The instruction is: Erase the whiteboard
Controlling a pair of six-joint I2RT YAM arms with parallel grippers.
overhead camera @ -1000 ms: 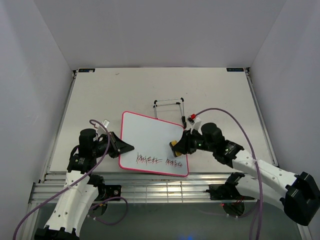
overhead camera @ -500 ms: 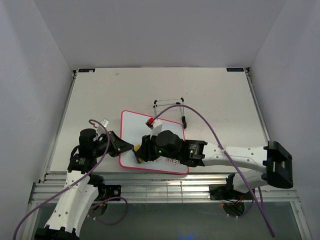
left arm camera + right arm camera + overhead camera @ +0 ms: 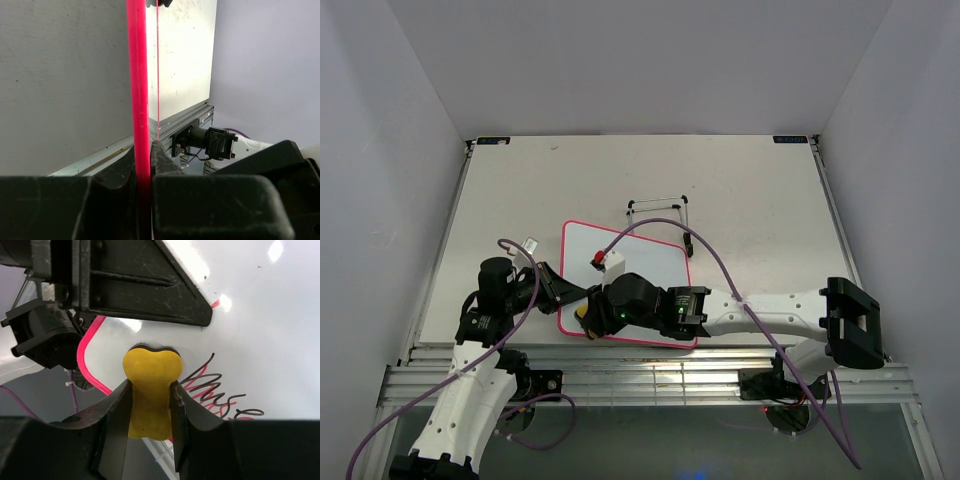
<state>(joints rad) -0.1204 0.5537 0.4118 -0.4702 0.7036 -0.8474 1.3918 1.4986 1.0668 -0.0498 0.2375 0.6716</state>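
The whiteboard (image 3: pixel 640 262), white with a thin pink-red frame, is held up above the table. My left gripper (image 3: pixel 572 294) is shut on its left edge, and the pink frame (image 3: pixel 137 100) runs between the jaws of that gripper (image 3: pixel 145 150). My right arm reaches leftward across the board's near part. The right gripper (image 3: pixel 588 314) is shut on a small yellow eraser (image 3: pixel 151 375), which presses on the board near its near-left corner. Black and red scribbles (image 3: pixel 220 395) show just right of the eraser. In the top view the right arm hides the near strip of the board.
A small black wire stand (image 3: pixel 657 206) sits just beyond the board's far edge. The table's metal front rail (image 3: pixel 650 368) runs close to the board's near side. White walls enclose the table on three sides.
My right arm has swept leftward along the board's near part with the eraser, from the right side to the near-left corner. The left gripper has kept its hold on the board's edge.
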